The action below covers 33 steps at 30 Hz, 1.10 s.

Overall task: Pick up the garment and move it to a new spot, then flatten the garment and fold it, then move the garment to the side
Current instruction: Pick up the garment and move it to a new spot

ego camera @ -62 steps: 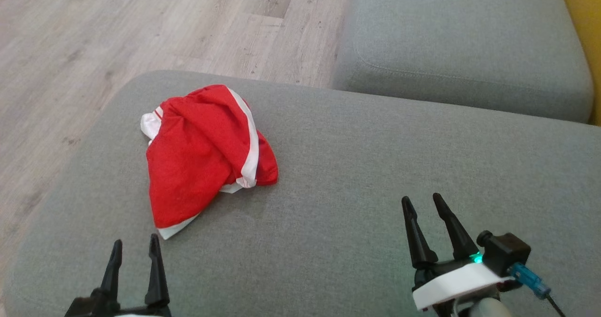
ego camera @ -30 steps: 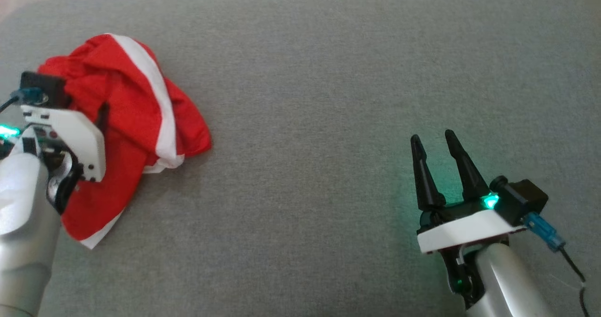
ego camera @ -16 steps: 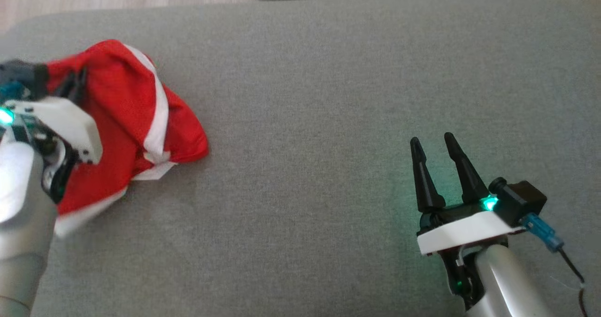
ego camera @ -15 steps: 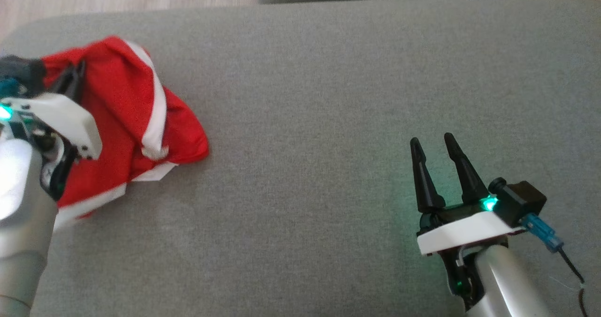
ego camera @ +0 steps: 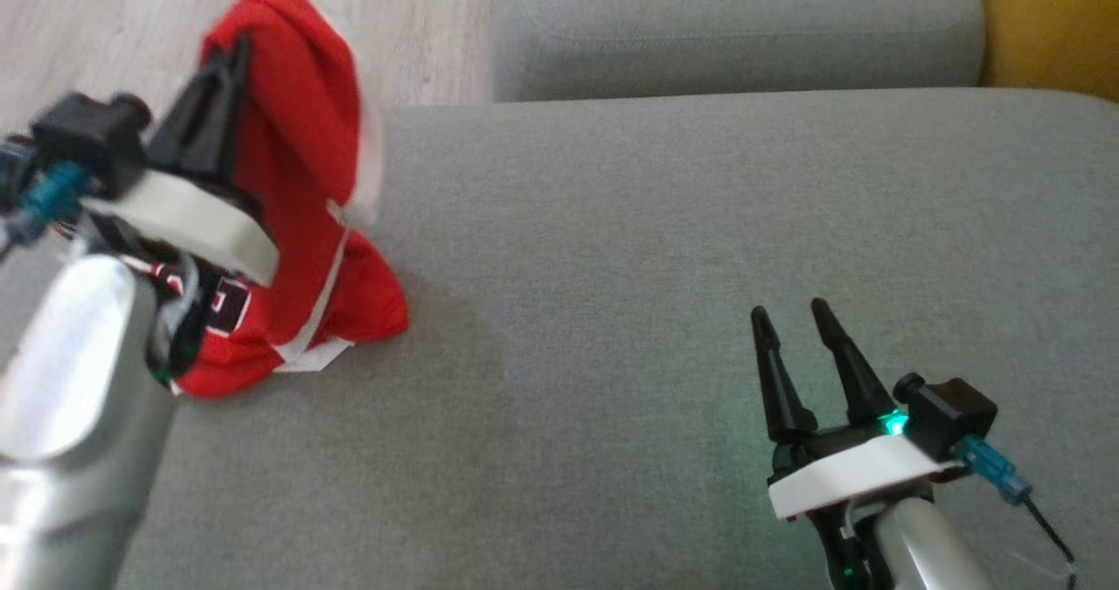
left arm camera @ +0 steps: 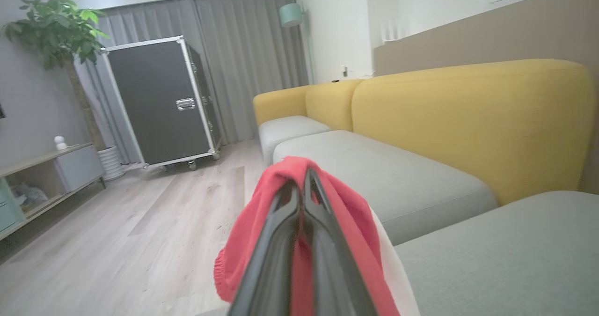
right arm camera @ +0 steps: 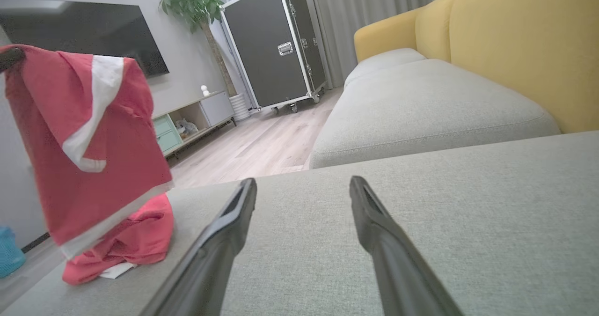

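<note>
Here the broad grey sofa cushion (ego camera: 664, 223) spreads across the head view, with a second grey cushion (ego camera: 734, 22) beyond it and pale wooden floor (ego camera: 87, 31) at the upper left. Yellow backrests (left arm camera: 468, 119) rise behind the seats, and a black wheeled case (left arm camera: 154, 105) stands far off on the floor. The red garment (ego camera: 297, 153), trimmed in white, is at the cushion's left part: its upper part is lifted clear, its lower folds lie bunched on the cushion. The left tool (ego camera: 229, 57) has its fingers pressed together, pinching the garment's raised top fold. The right tool (ego camera: 788, 308) hovers over the cushion's right side, well apart from the garment, fingers spread around nothing.
</note>
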Tool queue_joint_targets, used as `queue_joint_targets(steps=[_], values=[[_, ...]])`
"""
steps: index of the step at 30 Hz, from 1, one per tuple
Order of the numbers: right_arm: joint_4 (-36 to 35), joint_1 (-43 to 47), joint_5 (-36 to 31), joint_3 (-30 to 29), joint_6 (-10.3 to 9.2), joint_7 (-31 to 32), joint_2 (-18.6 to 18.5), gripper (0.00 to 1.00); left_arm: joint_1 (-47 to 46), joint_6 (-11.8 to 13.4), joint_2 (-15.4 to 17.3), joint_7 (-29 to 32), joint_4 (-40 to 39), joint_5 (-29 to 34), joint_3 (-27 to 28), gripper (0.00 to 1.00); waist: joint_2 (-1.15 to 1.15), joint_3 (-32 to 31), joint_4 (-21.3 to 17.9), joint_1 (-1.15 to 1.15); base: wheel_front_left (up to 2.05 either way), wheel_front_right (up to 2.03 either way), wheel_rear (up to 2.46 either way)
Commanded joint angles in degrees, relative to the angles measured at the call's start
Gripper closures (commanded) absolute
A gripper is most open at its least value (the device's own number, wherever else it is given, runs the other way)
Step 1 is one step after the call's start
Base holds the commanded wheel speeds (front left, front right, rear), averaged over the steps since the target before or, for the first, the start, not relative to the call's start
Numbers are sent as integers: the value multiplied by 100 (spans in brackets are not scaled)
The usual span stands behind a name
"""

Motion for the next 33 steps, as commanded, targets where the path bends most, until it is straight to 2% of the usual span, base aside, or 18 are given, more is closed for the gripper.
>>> queue_joint_targets(steps=[1,7,12,15,25,26,27,28,33], values=[[-182,-113,62,168,-4,-61,-21,0,-188,46,165,16,-380,-34,196,100,0,-65,-89,1,0,0,0],[-270,-136,107,191,-4,-61,-21,0,61,126,6,224,-1164,-140,37,100,0,-36,-458,1,0,0,0],[-382,-248,170,187,-4,-61,-21,0,41,154,-173,407,-1447,-165,-164,100,0,159,-956,1,0,0,0],[-439,-310,215,211,-4,-61,-21,0,-35,160,-246,439,-1465,-143,-240,100,0,262,-1195,1,0,0,0],[-837,-663,594,378,-4,-61,-21,0,-801,147,-611,464,-953,-23,-464,100,0,943,-2430,1,0,0,0],[-894,-699,660,392,-4,-61,-21,0,-966,156,-651,389,-672,52,-490,70,0,1046,-2574,1,0,0,0],[-916,-711,687,395,-4,-61,-21,0,-1044,157,-655,326,-512,104,-504,17,0,1088,-2627,1,0,0,0],[-936,-720,708,402,-4,-61,-21,0,-1117,181,-654,228,-344,163,-496,0,0,1123,-2666,1,0,0,0],[-966,-706,735,351,-4,-61,-21,0,-1252,263,-621,-483,577,266,-341,0,0,1171,-2639,1,0,0,0]])
